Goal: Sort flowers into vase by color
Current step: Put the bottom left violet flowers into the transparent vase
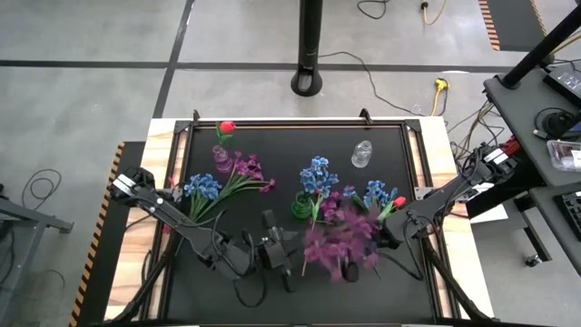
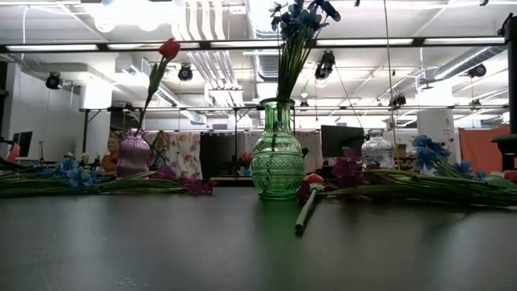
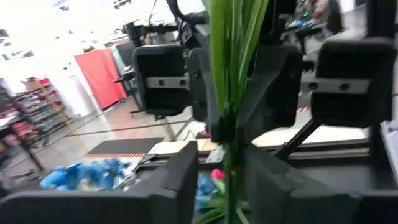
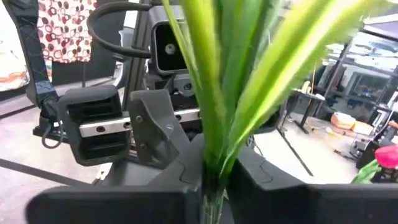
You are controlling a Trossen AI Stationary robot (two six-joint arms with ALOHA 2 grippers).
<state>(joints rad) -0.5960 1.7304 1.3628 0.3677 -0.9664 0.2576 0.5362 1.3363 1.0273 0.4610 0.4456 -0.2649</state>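
Both jaws apparently clamp purple spray (image 1: 343,238) stem.

Overhead view straight down, low view level across table (image 2: 242,242), wrist views close (each facing the other's arm)

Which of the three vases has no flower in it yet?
The clear vase, at the far right of the mat. The purple vase holds a red tulip, and the green vase holds blue flowers.
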